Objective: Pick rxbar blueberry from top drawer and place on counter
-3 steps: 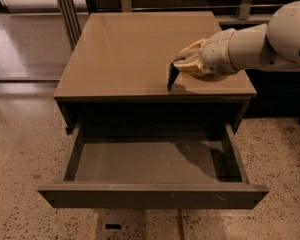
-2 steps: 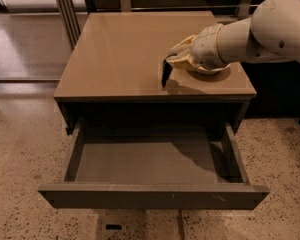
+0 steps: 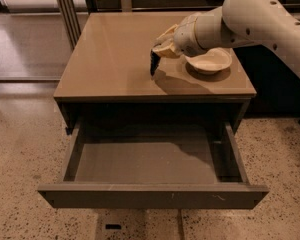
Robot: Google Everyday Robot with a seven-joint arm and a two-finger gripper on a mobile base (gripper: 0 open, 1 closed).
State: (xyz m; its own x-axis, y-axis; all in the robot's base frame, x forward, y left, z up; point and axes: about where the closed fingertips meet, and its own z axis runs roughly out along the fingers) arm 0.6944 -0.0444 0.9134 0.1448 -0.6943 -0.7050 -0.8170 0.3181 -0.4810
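Over the smooth, glossy tan-beige table [image 3: 105, 59], just left of a shallow cream bowl [image 3: 212, 61] — the white arm's claw [image 3: 156, 53], clamped shut on the top end of a small dark navy snack bar [image 3: 153, 65]. Hangs upright, lower end at or just above the table surface — contact impossible to tell. Below, pulled wide open: the grey-brown top drawer [image 3: 152, 196], bare grey inside. Underneath, speckled terrazzo floor [image 3: 20, 149].
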